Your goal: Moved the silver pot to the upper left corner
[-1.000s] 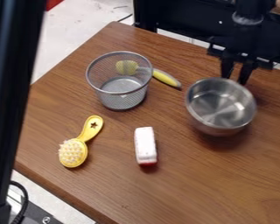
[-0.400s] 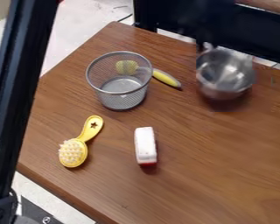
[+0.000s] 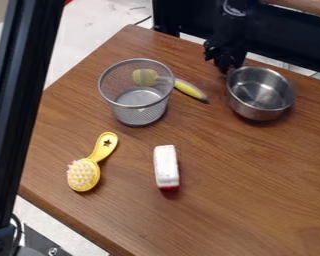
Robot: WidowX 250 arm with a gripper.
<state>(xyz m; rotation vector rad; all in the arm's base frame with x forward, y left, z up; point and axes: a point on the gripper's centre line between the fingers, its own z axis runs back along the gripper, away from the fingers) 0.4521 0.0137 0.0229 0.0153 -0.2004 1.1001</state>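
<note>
The brown desk [image 3: 236, 200] bears a mesh basket [image 3: 141, 112], yellow-handled utensil [image 3: 189, 89], silver pot [image 3: 259, 106], yellow brush [image 3: 85, 172] and white-and-red object [image 3: 166, 167].

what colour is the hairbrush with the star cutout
The hairbrush is yellow, with pale bristles; camera view.

No readable text or numbers anywhere, as far as I see.

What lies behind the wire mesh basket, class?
Behind the basket lies a yellow-handled utensil. Its handle sticks out on the picture's right; its rounded yellow end shows through the mesh, which veils that end's finer details.
</note>
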